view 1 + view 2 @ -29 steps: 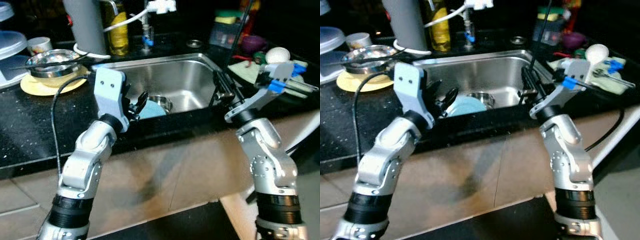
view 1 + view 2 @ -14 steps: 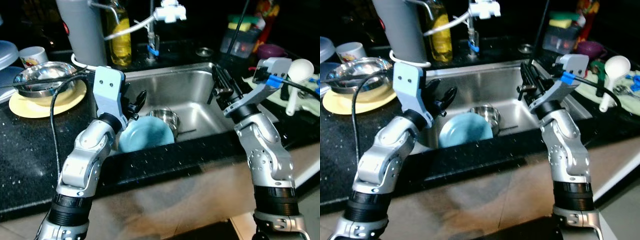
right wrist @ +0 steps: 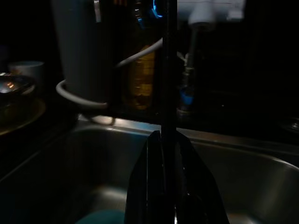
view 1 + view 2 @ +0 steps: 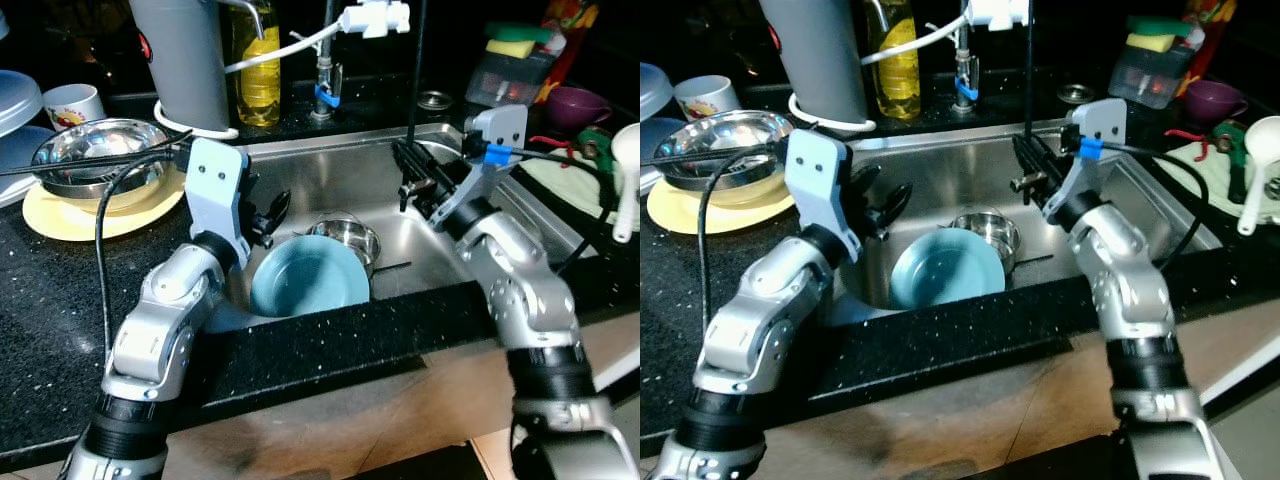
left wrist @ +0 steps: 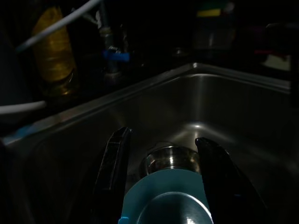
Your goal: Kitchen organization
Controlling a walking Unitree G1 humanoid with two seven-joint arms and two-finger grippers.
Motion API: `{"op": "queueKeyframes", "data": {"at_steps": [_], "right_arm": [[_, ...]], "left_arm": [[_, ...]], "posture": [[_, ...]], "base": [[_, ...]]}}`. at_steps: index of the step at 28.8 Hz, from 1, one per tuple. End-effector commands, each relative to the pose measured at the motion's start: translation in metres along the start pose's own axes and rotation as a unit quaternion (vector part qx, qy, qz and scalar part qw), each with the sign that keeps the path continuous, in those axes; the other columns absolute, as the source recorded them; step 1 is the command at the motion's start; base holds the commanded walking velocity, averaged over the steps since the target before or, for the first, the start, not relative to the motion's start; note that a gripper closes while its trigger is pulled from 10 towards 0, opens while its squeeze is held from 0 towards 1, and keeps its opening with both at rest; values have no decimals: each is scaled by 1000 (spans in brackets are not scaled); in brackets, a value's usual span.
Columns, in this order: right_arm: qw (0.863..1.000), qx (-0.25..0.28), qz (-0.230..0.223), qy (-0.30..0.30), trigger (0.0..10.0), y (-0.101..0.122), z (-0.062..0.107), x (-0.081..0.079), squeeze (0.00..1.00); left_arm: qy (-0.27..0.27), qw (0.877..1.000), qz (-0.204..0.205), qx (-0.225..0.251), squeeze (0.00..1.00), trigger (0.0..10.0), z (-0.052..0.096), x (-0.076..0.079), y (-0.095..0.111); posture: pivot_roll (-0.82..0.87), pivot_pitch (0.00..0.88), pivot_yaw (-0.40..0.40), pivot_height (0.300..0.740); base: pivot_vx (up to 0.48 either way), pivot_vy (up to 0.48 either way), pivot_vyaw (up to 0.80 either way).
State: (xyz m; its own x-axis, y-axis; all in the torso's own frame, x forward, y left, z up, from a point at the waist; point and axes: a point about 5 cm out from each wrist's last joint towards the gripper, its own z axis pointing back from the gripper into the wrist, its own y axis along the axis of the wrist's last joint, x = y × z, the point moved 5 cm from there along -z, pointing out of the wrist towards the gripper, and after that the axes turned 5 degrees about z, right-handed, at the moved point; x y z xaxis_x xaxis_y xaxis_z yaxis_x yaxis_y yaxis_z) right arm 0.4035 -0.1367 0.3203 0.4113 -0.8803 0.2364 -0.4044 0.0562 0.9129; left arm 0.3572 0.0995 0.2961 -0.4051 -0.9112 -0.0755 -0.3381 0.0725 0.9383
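Cam tilted closer over sink (image 4: 520, 205) vs 1 s ago. My L gripper (image 4: 272, 212) hung spread above blue plate (image 4: 308, 281) in basin; R gripper (image 4: 415, 172) clenched on thin black rod (image 4: 413, 70). Plate pickup looked next.

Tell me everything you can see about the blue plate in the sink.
The plate is round, light blue and glossy, probably ceramic or plastic, with a shallow well and raised rim. It leans tilted in the steel sink, its face turned toward the robot. A small steel bowl sits right behind it. The left hand hangs open just above its upper edge, not gripping it.
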Motion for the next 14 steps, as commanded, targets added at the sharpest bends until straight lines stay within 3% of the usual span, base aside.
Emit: {"op": "queueKeyframes", "data": {"at_steps": [1,4,8,14], "right_arm": [[1000,-5,13,9,10000,-1,-2,-1,0],[997,-48,41,32,10000,-18,-4,0,0],[997,-52,44,36,10000,-21,-5,0,0],[996,-63,52,46,10000,-29,-8,3,0]], "left_arm": [[-7,1000,-8,-7,0,10000,2,2,-2],[1,1000,-19,-16,0,10000,2,-1,-4],[4,1000,-19,-18,0,10000,2,-2,-4],[10,999,-14,-32,0,10000,4,-5,-8]], "posture": [[-84,158,-32,740],[-82,164,-33,740],[-82,164,-33,740],[-80,170,-33,740]], "base": [[0,0,0],[0,-251,0],[0,-480,0],[0,0,0]]}}
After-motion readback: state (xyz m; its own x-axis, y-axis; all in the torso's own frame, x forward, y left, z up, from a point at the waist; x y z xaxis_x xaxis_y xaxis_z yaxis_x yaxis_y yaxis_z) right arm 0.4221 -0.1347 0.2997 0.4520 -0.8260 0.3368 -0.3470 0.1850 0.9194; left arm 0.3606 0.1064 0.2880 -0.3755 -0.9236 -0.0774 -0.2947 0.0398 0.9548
